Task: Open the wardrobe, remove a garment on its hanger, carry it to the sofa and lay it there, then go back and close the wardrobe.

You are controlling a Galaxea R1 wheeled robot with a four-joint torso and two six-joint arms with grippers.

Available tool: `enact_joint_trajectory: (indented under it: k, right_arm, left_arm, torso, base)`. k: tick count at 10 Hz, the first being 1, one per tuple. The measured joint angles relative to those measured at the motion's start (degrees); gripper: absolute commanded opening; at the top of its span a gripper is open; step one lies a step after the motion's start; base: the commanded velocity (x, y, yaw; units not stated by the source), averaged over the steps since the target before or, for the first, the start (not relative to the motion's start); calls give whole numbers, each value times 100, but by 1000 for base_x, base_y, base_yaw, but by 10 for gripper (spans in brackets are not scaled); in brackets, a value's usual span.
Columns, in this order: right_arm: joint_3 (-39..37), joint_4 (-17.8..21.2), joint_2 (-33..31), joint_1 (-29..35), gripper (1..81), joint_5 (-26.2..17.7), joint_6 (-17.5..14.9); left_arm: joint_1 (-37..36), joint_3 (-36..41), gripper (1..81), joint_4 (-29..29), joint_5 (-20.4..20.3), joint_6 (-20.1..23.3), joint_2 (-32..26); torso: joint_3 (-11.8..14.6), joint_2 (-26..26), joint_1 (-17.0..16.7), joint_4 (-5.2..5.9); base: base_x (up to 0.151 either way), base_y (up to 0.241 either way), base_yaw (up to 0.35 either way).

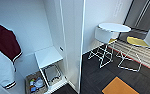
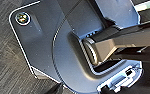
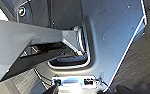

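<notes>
Standing open, the wardrobe holds a maroon top cut off at the picture's edge, with white cloth below it, perhaps the garment; no hanger can be made out. On its floor, a tray holds small blurred items beside a white shelf. Whether either hand is spread, I cannot tell.

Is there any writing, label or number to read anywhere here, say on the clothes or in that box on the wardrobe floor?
None can be read.
Maroon top: no lettering seen.
Box of small colourful items on the wardrobe floor: any print is too blurred to read.
Round fitting on the robot's plate: mark too blurred.
</notes>
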Motion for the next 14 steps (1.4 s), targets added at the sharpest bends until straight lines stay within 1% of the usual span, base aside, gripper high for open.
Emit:
enact_joint_trajectory:
  k: [14]
  right_arm:
    - [0, 1, 11, 4, 811, 0, 9]
  left_arm:
    - [0, 0, 811, 72, 5, 1, 11]
  torso:
    - [2, 0, 0, 0]
  base:
    - [0, 0, 326]
